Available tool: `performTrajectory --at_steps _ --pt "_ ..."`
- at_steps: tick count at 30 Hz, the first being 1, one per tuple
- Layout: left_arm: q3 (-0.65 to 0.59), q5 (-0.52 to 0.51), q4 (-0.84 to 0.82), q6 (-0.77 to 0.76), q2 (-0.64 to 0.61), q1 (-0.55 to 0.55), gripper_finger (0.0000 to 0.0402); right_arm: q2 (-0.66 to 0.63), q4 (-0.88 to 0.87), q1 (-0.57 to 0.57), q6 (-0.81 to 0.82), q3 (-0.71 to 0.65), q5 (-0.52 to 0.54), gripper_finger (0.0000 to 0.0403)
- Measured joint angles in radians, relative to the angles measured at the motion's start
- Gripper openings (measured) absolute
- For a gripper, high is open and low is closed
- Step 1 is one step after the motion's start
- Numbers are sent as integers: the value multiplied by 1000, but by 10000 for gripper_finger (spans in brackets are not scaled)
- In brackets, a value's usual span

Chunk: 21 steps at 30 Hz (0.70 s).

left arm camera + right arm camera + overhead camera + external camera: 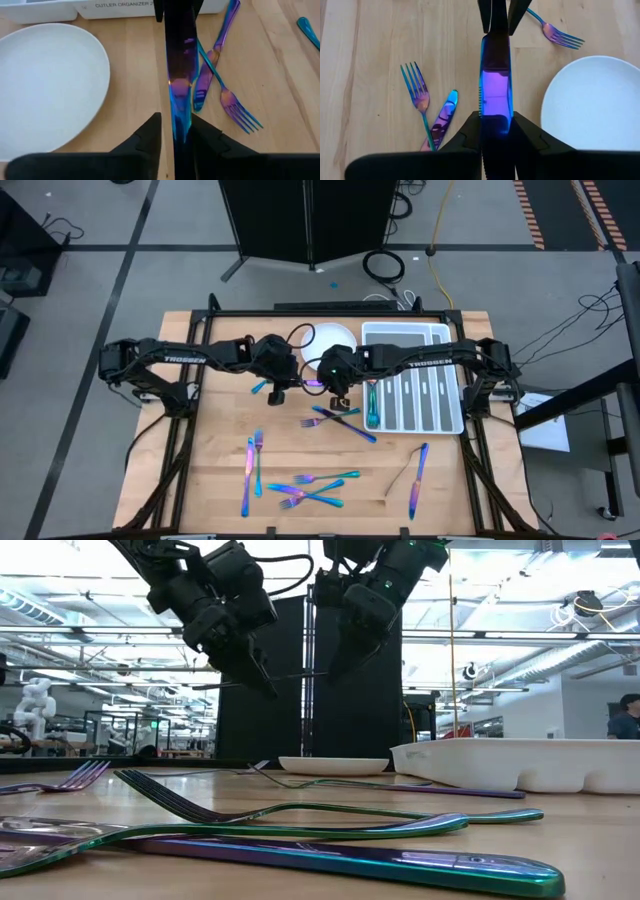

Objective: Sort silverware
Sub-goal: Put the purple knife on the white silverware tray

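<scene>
My right gripper pinches one knife, left gripper [175, 137] closing around it, lifted above table [225, 500] near plate [332, 337]. Knife ends hidden inside fingers. Loose silverware [300, 485] on wood below. Tray [445, 405] beyond, contents hard to read.

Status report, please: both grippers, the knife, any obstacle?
Right gripper holds one knife above the table, left gripper closing around it. Plate beside; nothing in the way.
</scene>
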Motion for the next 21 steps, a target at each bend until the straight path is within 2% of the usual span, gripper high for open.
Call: performTrajectory --at_steps 6,14,16,21 --pt "-1 -8 26 -1 0 -7 27 -1 -4 0 15 0 2 56" --pt "-1 -28 43 -10 0 -10 27 -7 10 -2 16 0 4 113" --pt "0 -33 34 -49 -1 -10 27 -21 -11 -6 11 0 18 127" --pt "0 -121 -28 -168 -1 -8 27 -85 -117 -14 55 0 94 143"
